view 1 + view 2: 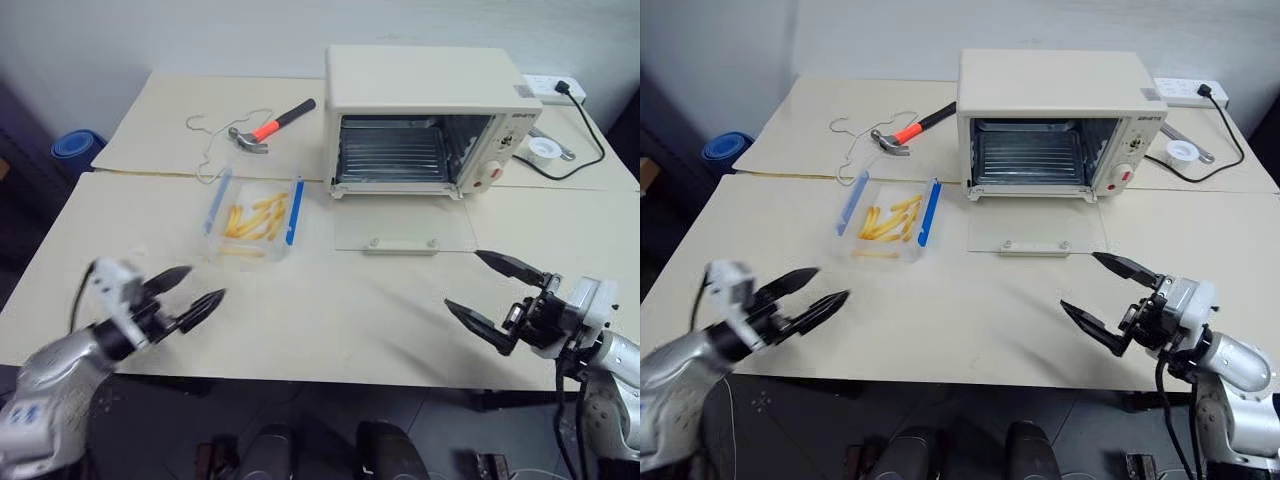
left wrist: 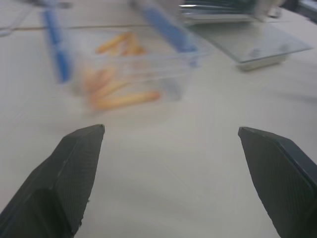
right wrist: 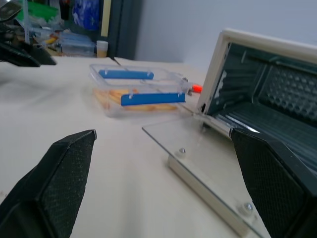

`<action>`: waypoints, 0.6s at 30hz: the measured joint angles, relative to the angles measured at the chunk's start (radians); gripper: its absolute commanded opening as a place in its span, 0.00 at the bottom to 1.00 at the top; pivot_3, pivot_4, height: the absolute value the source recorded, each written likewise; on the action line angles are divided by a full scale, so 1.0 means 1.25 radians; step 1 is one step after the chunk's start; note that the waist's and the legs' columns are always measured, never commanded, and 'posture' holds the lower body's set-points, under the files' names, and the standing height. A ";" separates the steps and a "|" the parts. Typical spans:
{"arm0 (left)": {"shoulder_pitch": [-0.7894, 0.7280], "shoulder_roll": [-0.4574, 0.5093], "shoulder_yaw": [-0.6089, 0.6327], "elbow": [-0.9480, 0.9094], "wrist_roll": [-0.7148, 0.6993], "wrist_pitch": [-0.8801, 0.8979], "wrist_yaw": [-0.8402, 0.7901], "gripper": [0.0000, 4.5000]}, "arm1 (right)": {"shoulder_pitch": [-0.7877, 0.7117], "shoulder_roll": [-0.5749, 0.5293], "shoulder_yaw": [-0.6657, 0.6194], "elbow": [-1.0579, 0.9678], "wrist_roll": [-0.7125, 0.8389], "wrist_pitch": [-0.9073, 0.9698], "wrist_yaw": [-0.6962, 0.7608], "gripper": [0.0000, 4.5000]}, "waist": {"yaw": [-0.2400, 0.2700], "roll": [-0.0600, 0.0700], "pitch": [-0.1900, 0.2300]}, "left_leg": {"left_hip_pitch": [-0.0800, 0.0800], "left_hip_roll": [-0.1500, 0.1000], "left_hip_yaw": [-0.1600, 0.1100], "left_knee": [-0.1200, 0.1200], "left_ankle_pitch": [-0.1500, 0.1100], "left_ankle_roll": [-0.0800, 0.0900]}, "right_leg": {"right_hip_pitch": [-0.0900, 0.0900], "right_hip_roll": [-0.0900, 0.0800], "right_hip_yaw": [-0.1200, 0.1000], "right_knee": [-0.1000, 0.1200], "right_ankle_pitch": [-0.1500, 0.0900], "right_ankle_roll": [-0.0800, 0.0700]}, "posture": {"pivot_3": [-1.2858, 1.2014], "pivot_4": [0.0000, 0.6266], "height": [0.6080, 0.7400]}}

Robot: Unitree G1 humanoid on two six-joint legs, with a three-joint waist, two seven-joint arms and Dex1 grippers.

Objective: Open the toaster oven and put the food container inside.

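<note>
My left gripper [image 1: 190, 293] hovers with jaws spread and empty near the table's [image 1: 330, 320] front edge, the food container [image 1: 252, 217] sits beyond it beside the toaster oven [image 1: 425, 120], whose glass door lies flat open, and my right gripper [image 1: 487, 290] gapes empty.
</note>
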 measured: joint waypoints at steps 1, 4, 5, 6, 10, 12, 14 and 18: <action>0.045 -0.015 0.031 0.000 -0.001 -0.003 0.013 0.99 | -0.010 0.006 0.009 0.005 -0.004 -0.002 -0.001 1.00 | 0.002 0.000 0.000 | 0.000 0.000 0.000 0.000 0.000 0.000 | 0.000 0.000 0.000 0.000 0.000 0.000 | 0.52 0.24 1.00; 0.083 -0.039 0.053 -0.020 -0.028 0.010 0.048 0.99 | -0.044 0.007 0.042 0.009 -0.015 0.003 -0.003 1.00 | 0.013 0.000 0.000 | -0.001 0.000 -0.001 0.001 0.000 0.000 | 0.000 0.000 0.000 0.000 0.000 0.000 | 0.52 0.24 1.00; 0.078 -0.039 0.051 -0.048 -0.046 0.033 0.071 0.99 | -0.057 0.007 0.053 0.009 -0.016 0.006 -0.005 1.00 | 0.014 -0.001 0.000 | -0.001 0.000 -0.001 0.001 0.000 0.000 | 0.000 0.000 0.001 0.000 0.000 0.000 | 0.52 0.24 1.00; 0.065 -0.037 0.049 -0.070 -0.064 0.065 0.099 0.99 | -0.065 0.007 0.059 0.009 -0.016 0.009 -0.007 1.00 | 0.013 -0.001 0.000 | 0.000 0.000 -0.001 0.001 0.000 0.000 | 0.001 0.000 0.001 0.000 0.000 -0.001 | 0.52 0.24 1.00; -0.083 -0.020 0.033 -0.133 -0.235 0.264 0.287 0.99 | -0.109 0.004 0.078 0.012 -0.018 0.038 -0.018 1.00 | 0.006 -0.001 0.000 | 0.000 0.000 -0.001 0.001 0.000 0.000 | -0.001 0.000 0.002 0.004 0.000 -0.001 | 0.52 0.24 1.00; -0.166 -0.023 0.032 -0.137 -0.336 0.361 0.411 0.99 | -0.123 -0.001 0.090 0.013 -0.019 0.050 -0.019 1.00 | 0.003 -0.001 0.000 | 0.000 0.000 -0.001 0.001 -0.001 -0.001 | -0.001 0.001 0.002 0.006 0.000 -0.001 | 0.52 0.24 1.00; -0.242 -0.023 0.028 -0.125 -0.425 0.468 0.569 0.99 | -0.138 -0.003 0.095 0.014 -0.021 0.061 -0.019 1.00 | -0.004 -0.001 0.000 | 0.000 0.000 0.000 0.000 -0.001 -0.001 | -0.002 0.002 0.002 0.007 0.000 -0.001 | 0.52 0.24 1.00; -0.340 -0.046 0.017 -0.044 -0.606 0.531 0.886 0.99 | -0.142 -0.006 0.099 0.017 -0.026 0.075 -0.019 1.00 | -0.010 -0.001 0.000 | 0.000 0.000 -0.001 0.001 0.000 -0.001 | -0.002 0.002 0.002 0.007 0.000 -0.001 | 0.52 0.24 1.00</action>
